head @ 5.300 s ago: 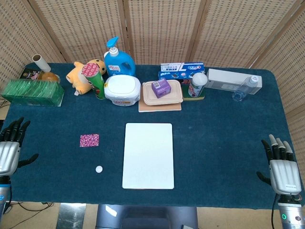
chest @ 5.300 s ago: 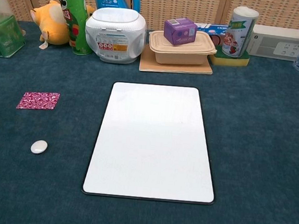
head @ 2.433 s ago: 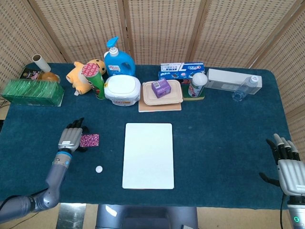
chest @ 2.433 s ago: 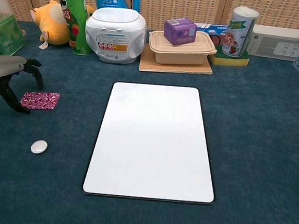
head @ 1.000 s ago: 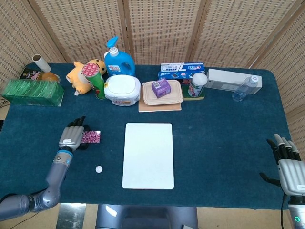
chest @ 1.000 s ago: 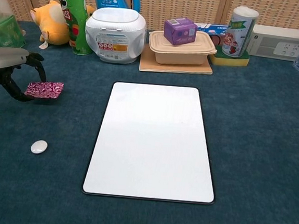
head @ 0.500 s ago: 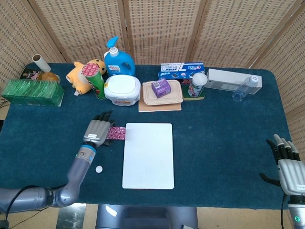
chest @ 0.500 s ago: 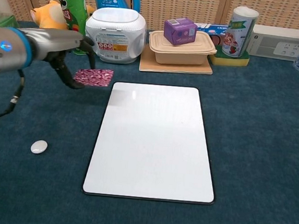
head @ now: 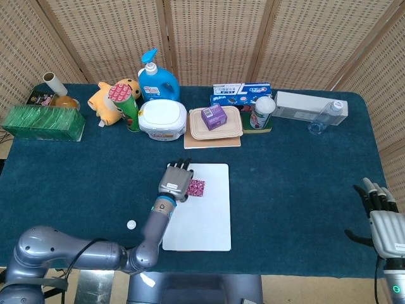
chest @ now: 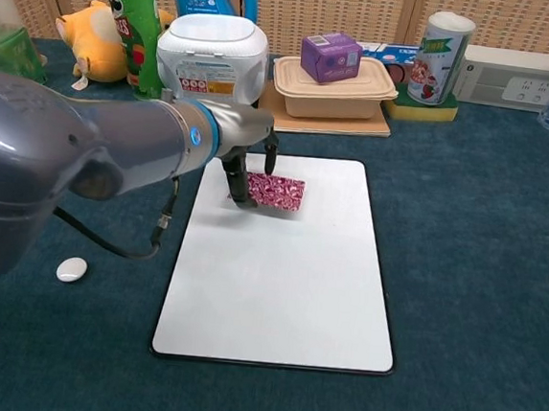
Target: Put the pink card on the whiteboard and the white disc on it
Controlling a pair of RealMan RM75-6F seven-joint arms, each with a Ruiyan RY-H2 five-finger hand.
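Teal felt covers the table (head: 304, 183), woven cane screens (head: 209, 38) standing behind it.

Over the upper part of the whiteboard (chest: 286, 293), the left hand (head: 175, 182) pinches the pink card (chest: 276, 191) by its near-left edge between dark fingertips (chest: 241, 185), the card jutting out to the hand's right, just over the board's surface. Well to that hand's left and nearer the robot, the white disc (chest: 72, 269) lies on the felt, off the board. At the table's near right corner the right hand (head: 383, 225) rests with fingers apart, holding nothing.
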